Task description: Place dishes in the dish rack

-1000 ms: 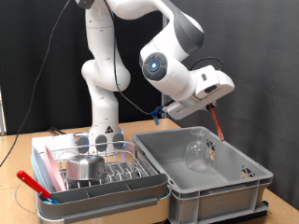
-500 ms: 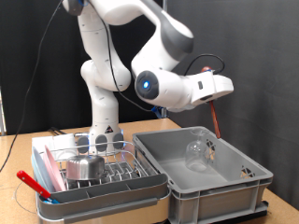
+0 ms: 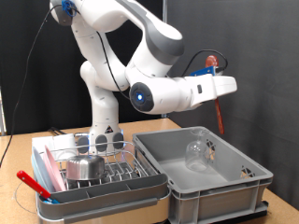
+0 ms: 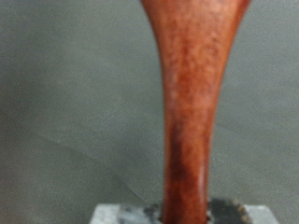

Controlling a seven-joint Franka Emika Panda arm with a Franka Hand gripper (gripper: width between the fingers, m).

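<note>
My two-finger gripper [image 3: 219, 86] hangs high above the deep plain grey crate [image 3: 234, 177], closed on a long reddish-brown wooden utensil [image 3: 219, 107] (its handle fills my wrist view [image 4: 193, 103]). The clear drinking glass [image 3: 197, 151] lies inside that crate. The small shiny steel bowl [image 3: 84, 167] sits in the dark grey and silver wire dish rack [image 3: 103, 191], near its front edge.

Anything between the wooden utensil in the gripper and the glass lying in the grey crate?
No. In the exterior view only open air separates the wooden utensil, hanging from the gripper, from the glass in the crate.
</note>
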